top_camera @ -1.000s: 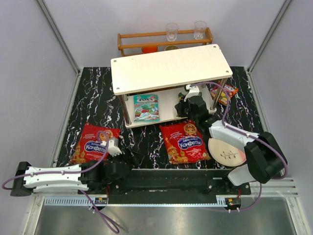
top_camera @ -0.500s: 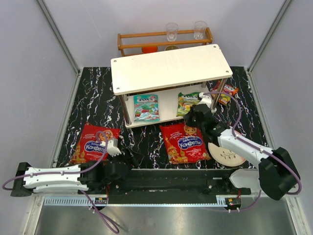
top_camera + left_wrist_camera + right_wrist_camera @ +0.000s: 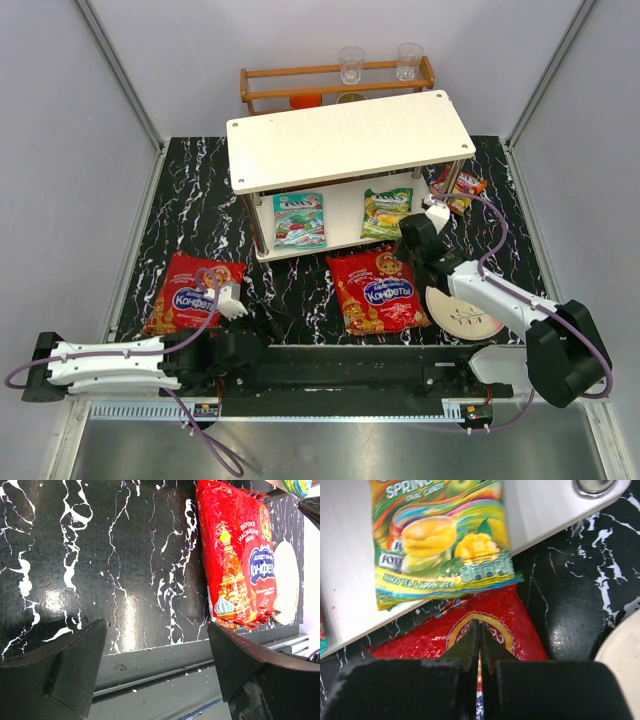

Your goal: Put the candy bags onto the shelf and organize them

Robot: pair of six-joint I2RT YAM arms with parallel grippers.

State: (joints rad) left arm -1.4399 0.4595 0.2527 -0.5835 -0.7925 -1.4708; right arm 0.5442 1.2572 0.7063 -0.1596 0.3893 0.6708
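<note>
The white two-tier shelf (image 3: pixel 350 140) stands at the back middle. On its lower board lie a teal bag (image 3: pixel 299 219) and a green-yellow bag (image 3: pixel 386 212), the latter also in the right wrist view (image 3: pixel 440 545). A small red-orange bag (image 3: pixel 458 187) lies on the table right of the shelf. Two large red bags lie in front, one at the left (image 3: pixel 193 292) and one in the middle (image 3: pixel 377 290). My right gripper (image 3: pixel 411 236) is shut and empty (image 3: pixel 480 630) over the middle red bag's far edge (image 3: pixel 520 630). My left gripper (image 3: pixel 155 680) is open and empty, low by the table's near edge, with the middle red bag (image 3: pixel 240 560) ahead.
A round pink-and-cream plate (image 3: pixel 462 310) lies under the right arm, beside the middle red bag. A brown wooden rack with glasses (image 3: pixel 337 80) stands behind the shelf. A shelf post foot (image 3: pixel 592 485) is just beyond the right gripper. Grey walls enclose the table.
My right gripper has drawn back out from under the shelf's top board, towards the right front. The green-yellow bag now lies free on the lower board. The left arm has not moved.
</note>
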